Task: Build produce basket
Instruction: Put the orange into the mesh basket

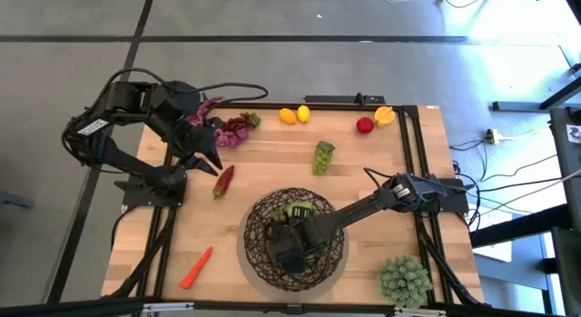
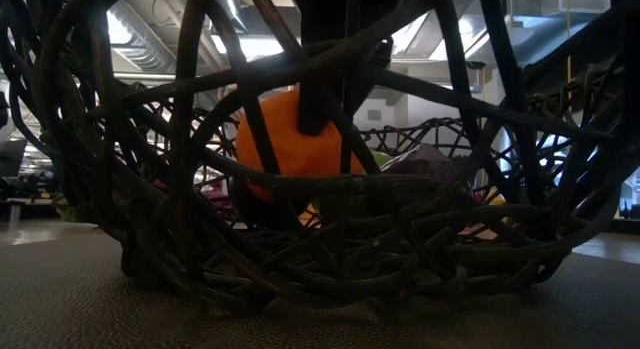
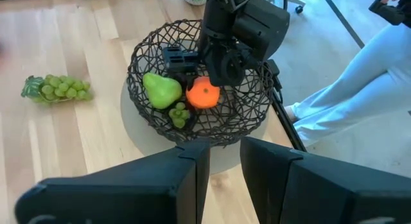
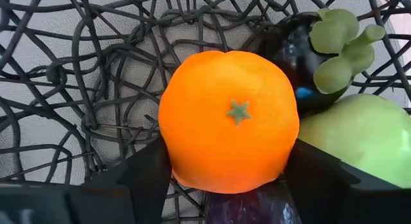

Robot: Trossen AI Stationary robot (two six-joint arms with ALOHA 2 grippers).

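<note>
The basket, a wide bowl of dark woven wire, stands on the table's near middle. In it lie a green pear, a dark, glossy fruit with a green leafy cap, a dark purple fruit and an orange. My right gripper reaches down into the basket, opening around the orange. My left gripper hangs high over the table's left side. Its fingers are a narrow gap apart with nothing between them. Loose produce lies on the table: green grapes, purple grapes, lemons, an apple, a red pepper and a carrot. My right gripper has the orange between its two fingers, one finger against each opposite side, below its middle. The fingers come steeply from above. The orange's green star faces up, and it sits low in the basket next to the pear. The wires hide whether its underside rests on anything.
A pale green spiky ball-shaped plant sits at the near right corner. A yellow-orange fruit lies beside the apple. A person's pale trouser leg shows beyond the table's edge. Bare wood lies between the basket and the carrot.
</note>
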